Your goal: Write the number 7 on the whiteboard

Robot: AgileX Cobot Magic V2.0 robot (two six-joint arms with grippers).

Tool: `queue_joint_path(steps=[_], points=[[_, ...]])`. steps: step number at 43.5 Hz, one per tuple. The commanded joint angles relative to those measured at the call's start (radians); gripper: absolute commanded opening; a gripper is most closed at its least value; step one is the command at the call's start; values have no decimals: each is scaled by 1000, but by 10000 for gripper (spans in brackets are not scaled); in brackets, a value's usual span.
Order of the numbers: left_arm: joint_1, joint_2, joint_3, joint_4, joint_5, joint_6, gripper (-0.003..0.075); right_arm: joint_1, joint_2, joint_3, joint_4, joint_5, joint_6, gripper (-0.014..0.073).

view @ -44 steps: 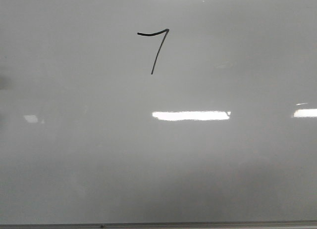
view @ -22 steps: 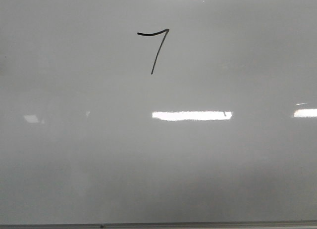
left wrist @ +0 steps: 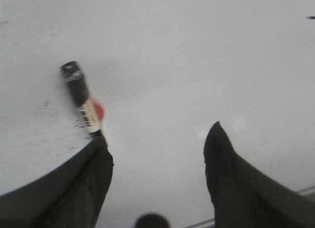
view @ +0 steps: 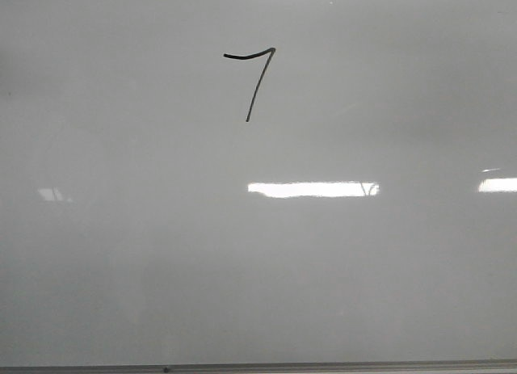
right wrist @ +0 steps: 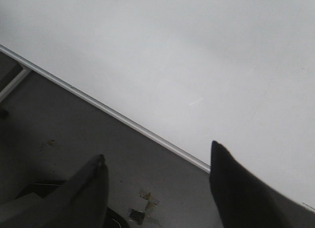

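The number 7 point(view: 259, 85) is drawn in thin black marker near the top middle of the whiteboard point(view: 323, 269) in the front view. Neither gripper shows in that view. In the left wrist view my left gripper point(left wrist: 158, 134) is open and empty over the whiteboard point(left wrist: 197, 65). A black marker point(left wrist: 81, 97) with a white label and a red spot lies on the board just past one fingertip, not between the jaws. My right gripper point(right wrist: 157, 150) is open and empty over the edge of the whiteboard point(right wrist: 221, 50).
A thin metallic edge strip point(view: 323, 364) runs along the board's near side and shows in the right wrist view point(right wrist: 98, 106). Beyond it is a dark grey surface point(right wrist: 74, 134) with a scuffed patch. Small black specks point(left wrist: 54, 139) dot the board by the marker.
A faint dark shadow at the left edge of the board in the front view has gone. The 7 is unchanged.
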Motion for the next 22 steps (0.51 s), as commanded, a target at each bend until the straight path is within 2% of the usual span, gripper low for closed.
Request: queue_joint_path(steps=[1,7,16,20,22], points=[[-84,-92,-29,-2,37,-2,407,-8,-51,15,-42,-54,4,466],[-148,-229,24,-56,53,-23,407,-8,-114,71,-45,-58,4,466],[-150,-323,95,-85,29,-23,405,-8,-141,100,-45,-68,4,466],[-150,-323,101,-83,24,-23,366,-8,-141,100,-45,-72,4,454],[-150,-323,107,-83,18,-23,327,-8,-141,100,-45,-73,4,409]])
